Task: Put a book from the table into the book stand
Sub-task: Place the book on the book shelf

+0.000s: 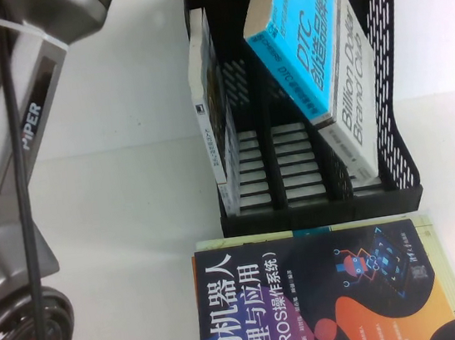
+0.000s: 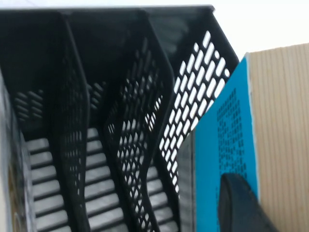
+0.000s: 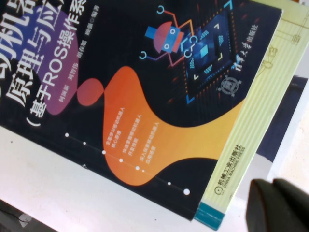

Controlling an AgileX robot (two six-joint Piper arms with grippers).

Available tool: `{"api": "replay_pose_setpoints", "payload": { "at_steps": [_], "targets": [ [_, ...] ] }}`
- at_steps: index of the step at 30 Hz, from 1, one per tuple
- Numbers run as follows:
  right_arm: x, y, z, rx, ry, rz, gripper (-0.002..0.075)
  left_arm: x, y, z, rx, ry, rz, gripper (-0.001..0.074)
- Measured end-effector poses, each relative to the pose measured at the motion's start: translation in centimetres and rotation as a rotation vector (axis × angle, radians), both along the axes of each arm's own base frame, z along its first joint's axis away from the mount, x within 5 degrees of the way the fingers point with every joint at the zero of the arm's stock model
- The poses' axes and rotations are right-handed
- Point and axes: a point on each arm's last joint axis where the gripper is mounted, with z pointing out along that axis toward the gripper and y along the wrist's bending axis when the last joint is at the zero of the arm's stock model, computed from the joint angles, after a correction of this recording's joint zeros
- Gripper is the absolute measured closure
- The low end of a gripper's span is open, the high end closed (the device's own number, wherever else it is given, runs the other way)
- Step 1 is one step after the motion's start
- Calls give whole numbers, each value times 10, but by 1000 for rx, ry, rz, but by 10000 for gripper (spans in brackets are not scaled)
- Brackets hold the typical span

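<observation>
Black pad (image 2: 244,205) of left gripper (image 2: 251,208) lies on cyan cover of book (image 2: 227,145); grip hidden in high view, jaw spread cannot tell. Book (image 1: 312,50) held tilted above right side of stand (image 1: 390,98). Right gripper (image 3: 277,208) beside navy book (image 3: 145,96), fingertips together, empty. White table (image 1: 122,200) beneath.

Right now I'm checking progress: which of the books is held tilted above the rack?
The cyan-and-grey book, tilted above the book stand's right-hand side. The white-spined book stands upright; the navy-and-orange book lies flat. Left gripper holds the cyan-and-grey book; right gripper is to the right of the flat books.
</observation>
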Motion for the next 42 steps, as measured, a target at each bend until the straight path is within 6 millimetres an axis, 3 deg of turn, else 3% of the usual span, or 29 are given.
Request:
{"api": "replay_pose_setpoints", "payload": {
  "at_steps": [13, 42],
  "targets": [
    [0, 0, 0, 2, 1, 0, 729, 13, 8, -10, 147, -51, 99, 549],
    [0, 0, 0, 3, 0, 0, 729, 11, 13, -4, 192, -99, 124, 549]
  ]
}}
